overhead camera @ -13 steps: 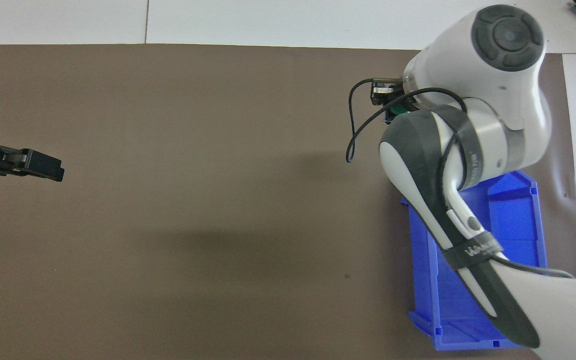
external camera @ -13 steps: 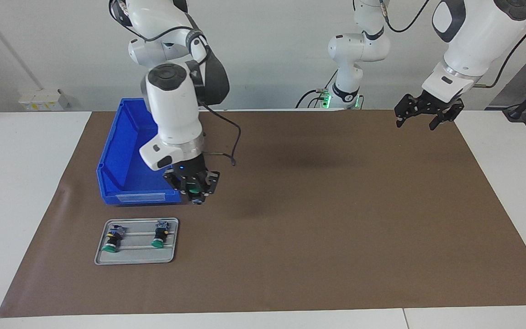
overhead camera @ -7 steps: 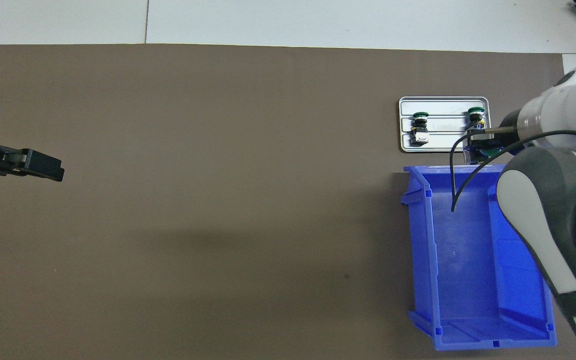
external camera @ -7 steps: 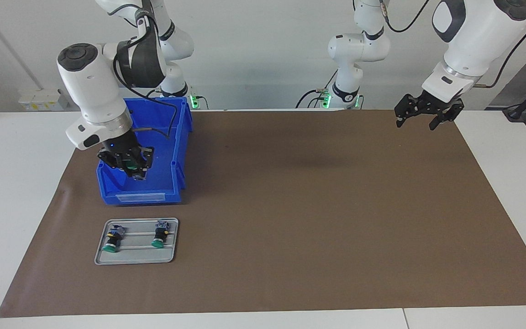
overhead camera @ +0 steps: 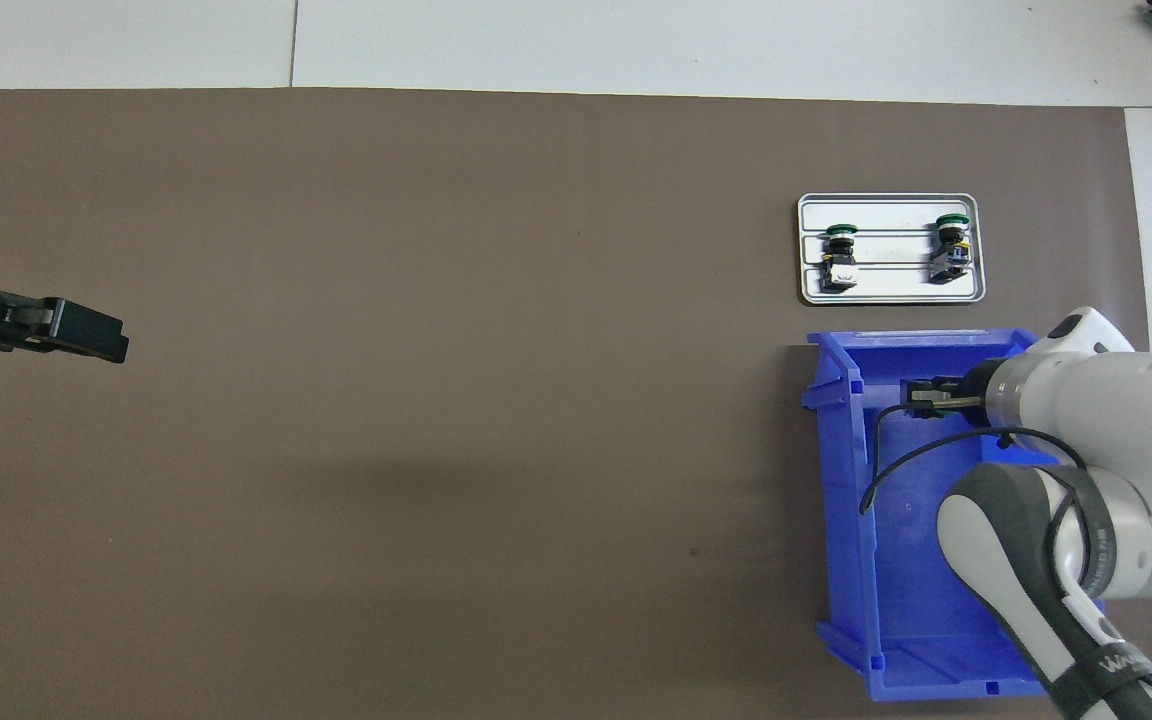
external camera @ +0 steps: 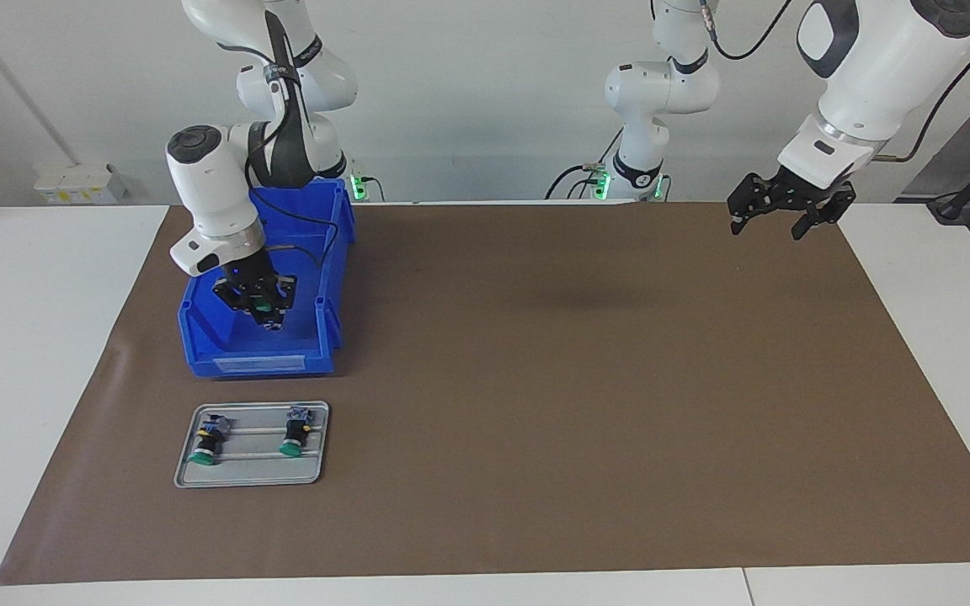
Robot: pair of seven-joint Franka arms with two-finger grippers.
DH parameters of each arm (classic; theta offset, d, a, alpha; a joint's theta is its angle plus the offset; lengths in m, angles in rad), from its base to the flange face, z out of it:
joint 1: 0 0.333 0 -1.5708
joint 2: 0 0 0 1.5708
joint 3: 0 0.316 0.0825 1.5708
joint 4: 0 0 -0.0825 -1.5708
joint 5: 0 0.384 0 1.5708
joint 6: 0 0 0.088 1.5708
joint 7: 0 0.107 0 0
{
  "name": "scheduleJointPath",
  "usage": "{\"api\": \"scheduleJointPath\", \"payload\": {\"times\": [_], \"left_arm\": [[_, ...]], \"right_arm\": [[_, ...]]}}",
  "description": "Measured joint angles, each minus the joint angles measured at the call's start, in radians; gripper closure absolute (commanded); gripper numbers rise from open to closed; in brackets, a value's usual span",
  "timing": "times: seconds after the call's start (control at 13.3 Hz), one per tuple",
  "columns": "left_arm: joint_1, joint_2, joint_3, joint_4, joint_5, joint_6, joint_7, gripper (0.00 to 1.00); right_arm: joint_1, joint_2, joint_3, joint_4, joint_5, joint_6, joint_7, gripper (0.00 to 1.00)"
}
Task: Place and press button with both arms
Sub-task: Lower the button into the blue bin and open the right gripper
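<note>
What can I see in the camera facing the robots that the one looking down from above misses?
Only the facing view shows the arms' tall white bodies and bases, the wall, and a green-capped button gripped in the right gripper.

Only the overhead view looks straight down into the blue bin and shows its bare floor.

Both show the right gripper shut over the bin, the left gripper open and waiting over the brown mat, and the grey tray with two buttons lying on it, farther from the robots than the bin.
</note>
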Motion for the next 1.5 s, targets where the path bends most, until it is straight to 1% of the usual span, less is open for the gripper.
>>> {"api": "scheduleJointPath", "payload": {"times": [0.22,0.52,0.6,0.67,0.75,0.82,0.9,0.97,1.27,1.35,1.5], "left_arm": [[0.000,0.000,0.000,0.000,0.000,0.000,0.000,0.00],[0.000,0.000,0.000,0.000,0.000,0.000,0.000,0.00],[0.000,0.000,0.000,0.000,0.000,0.000,0.000,0.00],[0.000,0.000,0.000,0.000,0.000,0.000,0.000,0.00],[0.000,0.000,0.000,0.000,0.000,0.000,0.000,0.00],[0.000,0.000,0.000,0.000,0.000,0.000,0.000,0.00],[0.000,0.000,0.000,0.000,0.000,0.000,0.000,0.00],[0.000,0.000,0.000,0.000,0.000,0.000,0.000,0.00],[0.000,0.000,0.000,0.000,0.000,0.000,0.000,0.00],[0.000,0.000,0.000,0.000,0.000,0.000,0.000,0.00],[0.000,0.000,0.000,0.000,0.000,0.000,0.000,0.00]], "right_arm": [[-0.013,0.008,0.000,-0.060,0.026,0.073,-0.018,1.00],[-0.013,0.020,0.001,-0.084,0.036,0.108,-0.021,1.00],[-0.013,0.027,0.001,-0.095,0.036,0.130,-0.021,0.98],[-0.013,0.034,0.001,-0.103,0.036,0.144,-0.021,0.85],[-0.013,0.040,0.001,-0.107,0.036,0.151,-0.021,0.69],[-0.013,0.042,0.001,-0.108,0.036,0.153,-0.021,0.43],[-0.013,0.042,0.001,-0.109,0.036,0.153,-0.021,0.10],[-0.013,0.042,0.001,-0.109,0.037,0.153,-0.021,0.00],[-0.010,0.036,0.002,-0.088,0.041,0.151,-0.011,0.00],[-0.009,0.031,0.004,-0.065,0.042,0.130,0.003,0.00],[-0.008,0.017,0.010,0.023,0.042,0.012,0.043,0.00]]}}
